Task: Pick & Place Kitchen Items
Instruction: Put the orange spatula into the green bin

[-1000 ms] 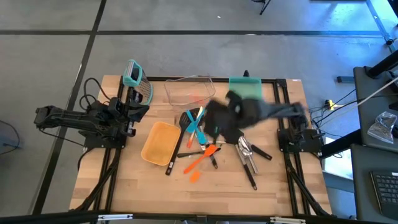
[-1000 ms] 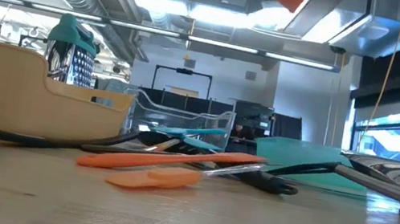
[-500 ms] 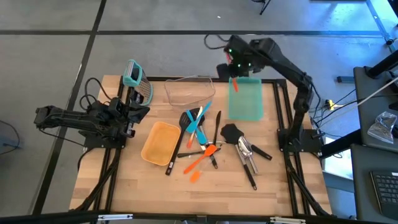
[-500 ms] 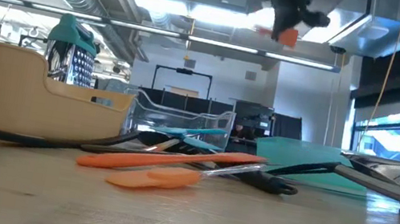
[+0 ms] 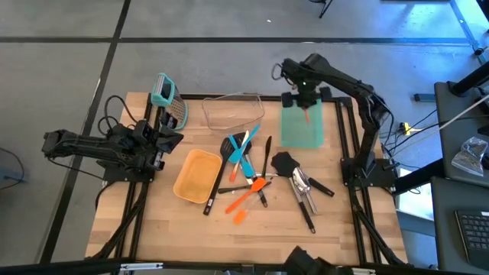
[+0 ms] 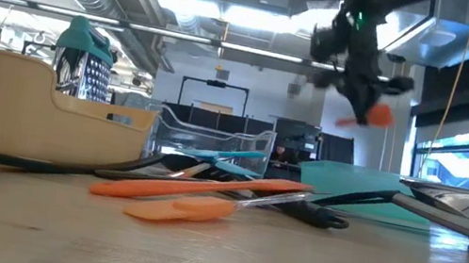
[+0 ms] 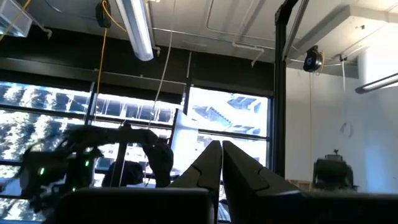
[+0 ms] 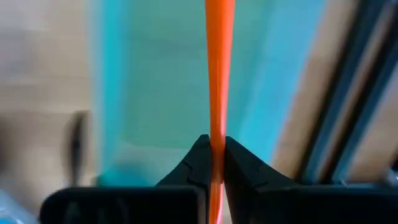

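Note:
My right gripper (image 5: 304, 101) is at the table's far right, above a teal cutting board (image 5: 301, 126), shut on an orange spatula (image 5: 307, 114); the low view shows the spatula (image 6: 372, 114) below the gripper. The other utensils lie in a heap (image 5: 248, 172) mid-table: black turners, a teal spatula, orange spatulas (image 5: 243, 203) and metal pieces (image 5: 303, 191). My left gripper (image 5: 174, 137) waits at the table's left edge, shut and empty; its fingers meet in the left wrist view (image 7: 221, 155). My right gripper pinches the orange spatula's thin edge (image 8: 215, 146) between its two fingers. The spatula runs out ahead along the fingers. The fingers point down at the teal board. The spatula hangs tilted below the gripper (image 6: 372, 114), clear of the board.
A yellow tray (image 5: 197, 174) lies left of the heap. A clear plastic bin (image 5: 231, 111) stands at the far edge. A grater with a teal handle (image 5: 170, 103) stands by my left arm. The near part of the wooden table (image 5: 252, 237) is bare.
My right gripper, shut on the orange spatula, has swung from above the heap out past the table's far edge. It has then come back and down over the teal board. The spatula has gone with it, clear of the table throughout.

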Robot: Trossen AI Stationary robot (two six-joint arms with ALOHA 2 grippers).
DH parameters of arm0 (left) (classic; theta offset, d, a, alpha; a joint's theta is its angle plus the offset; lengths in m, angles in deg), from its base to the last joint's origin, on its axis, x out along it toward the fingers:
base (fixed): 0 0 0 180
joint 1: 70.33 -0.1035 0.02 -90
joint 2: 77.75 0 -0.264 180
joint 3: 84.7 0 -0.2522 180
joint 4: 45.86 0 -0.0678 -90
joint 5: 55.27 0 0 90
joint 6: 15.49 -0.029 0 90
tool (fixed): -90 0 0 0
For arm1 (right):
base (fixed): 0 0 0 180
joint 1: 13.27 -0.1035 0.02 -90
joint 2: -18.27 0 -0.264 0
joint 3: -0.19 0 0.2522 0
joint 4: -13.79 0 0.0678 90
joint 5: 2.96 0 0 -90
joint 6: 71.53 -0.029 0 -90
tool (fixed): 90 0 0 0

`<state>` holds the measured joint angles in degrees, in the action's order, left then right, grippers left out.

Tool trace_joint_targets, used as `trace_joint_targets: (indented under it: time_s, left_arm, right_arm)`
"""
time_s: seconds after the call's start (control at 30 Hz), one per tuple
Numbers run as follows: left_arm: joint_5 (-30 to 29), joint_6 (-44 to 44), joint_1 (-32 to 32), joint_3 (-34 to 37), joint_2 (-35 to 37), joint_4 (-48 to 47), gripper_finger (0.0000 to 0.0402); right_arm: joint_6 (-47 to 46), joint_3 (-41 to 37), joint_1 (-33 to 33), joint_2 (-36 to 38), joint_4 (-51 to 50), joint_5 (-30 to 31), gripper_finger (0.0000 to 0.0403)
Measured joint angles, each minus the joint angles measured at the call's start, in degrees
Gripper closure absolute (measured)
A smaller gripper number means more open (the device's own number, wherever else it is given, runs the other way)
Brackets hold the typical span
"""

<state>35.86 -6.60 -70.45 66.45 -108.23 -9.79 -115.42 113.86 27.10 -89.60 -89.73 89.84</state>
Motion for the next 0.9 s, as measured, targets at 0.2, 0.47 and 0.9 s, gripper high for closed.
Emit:
trace_joint_targets:
  time_s: [0.2, 0.47, 0.9]
  left_arm:
    - [0.00, 0.00, 0.02, 0.00, 0.00, 0.01, 0.0394]
    - [0.00, 0.00, 0.00, 0.00, 0.00, 0.01, 0.0394]
    - [-0.02, -0.02, 0.00, 0.00, 0.00, 0.03, 0.0394]
  right_arm:
    - [0.38, -10.18, 2.71, 0.00, 6.37, 0.11, 0.0378]
    - [0.26, -18.17, 5.02, 0.00, 12.21, 2.84, 0.0378]
    - [-0.71, -21.20, 5.80, 0.00, 16.24, 5.53, 0.0378]
